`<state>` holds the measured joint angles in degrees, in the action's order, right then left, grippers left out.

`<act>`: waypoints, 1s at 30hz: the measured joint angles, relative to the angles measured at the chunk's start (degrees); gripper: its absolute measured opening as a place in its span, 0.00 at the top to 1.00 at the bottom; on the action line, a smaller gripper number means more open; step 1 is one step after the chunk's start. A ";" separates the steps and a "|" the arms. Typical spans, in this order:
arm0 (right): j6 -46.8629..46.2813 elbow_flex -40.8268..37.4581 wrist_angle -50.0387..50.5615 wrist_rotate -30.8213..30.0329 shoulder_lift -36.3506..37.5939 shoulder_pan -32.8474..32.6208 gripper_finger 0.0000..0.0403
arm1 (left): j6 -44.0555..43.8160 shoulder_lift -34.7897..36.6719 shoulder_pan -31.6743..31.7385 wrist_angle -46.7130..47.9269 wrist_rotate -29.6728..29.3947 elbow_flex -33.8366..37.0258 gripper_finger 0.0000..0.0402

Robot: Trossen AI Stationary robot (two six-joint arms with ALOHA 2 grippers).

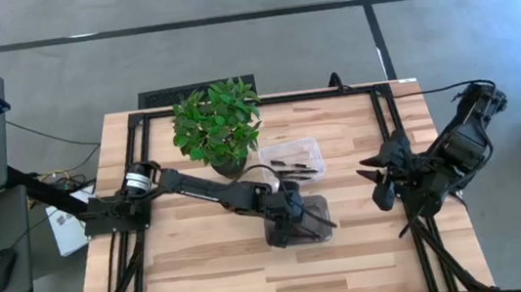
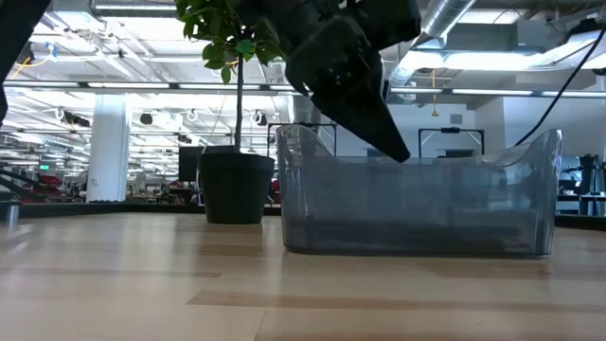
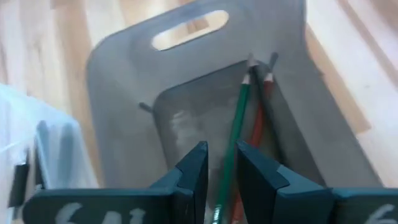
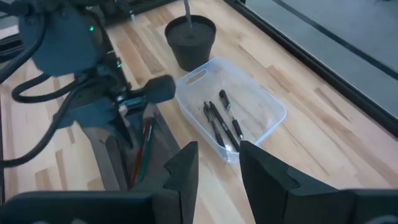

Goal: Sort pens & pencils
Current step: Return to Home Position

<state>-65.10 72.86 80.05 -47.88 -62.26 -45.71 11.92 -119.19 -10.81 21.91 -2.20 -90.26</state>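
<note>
Green, red and dark pencils (image 3: 239, 118) lie side by side in the smoky dark bin (image 3: 118, 81). Black pens (image 4: 217, 121) lie in the clear bin (image 4: 252, 99) just beside it, near the potted plant (image 1: 218, 121). The left gripper (image 3: 222, 152) hovers over the dark bin, fingers narrowly parted and empty. The right gripper (image 4: 219, 152) waits by the table's right edge, its fingers likewise narrowly parted.

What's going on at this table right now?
The left gripper hangs open over the dark bin, where coloured pencils lie. Black pens lie in the clear bin next to a potted plant. The right gripper is open at the table's right side. Neither gripper holds anything.
</note>
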 joint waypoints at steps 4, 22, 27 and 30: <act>0.00 0.00 0.03 0.09 -0.66 -0.02 0.66 | 0.81 1.44 0.19 0.11 -0.07 0.02 0.83; 8.57 -0.02 0.95 -17.47 -0.54 3.48 0.66 | 2.42 41.66 -0.35 8.29 -22.84 7.90 0.83; 7.86 -0.79 3.90 -24.61 1.32 6.16 0.66 | -2.43 52.23 4.24 7.13 -29.16 20.34 0.83; 7.69 -4.28 3.91 -28.54 3.80 7.55 0.66 | -4.26 58.65 6.48 4.48 -28.89 29.64 0.83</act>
<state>-57.41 68.58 83.96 -76.43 -58.46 -38.16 7.66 -60.54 -4.33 26.40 -31.08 -60.62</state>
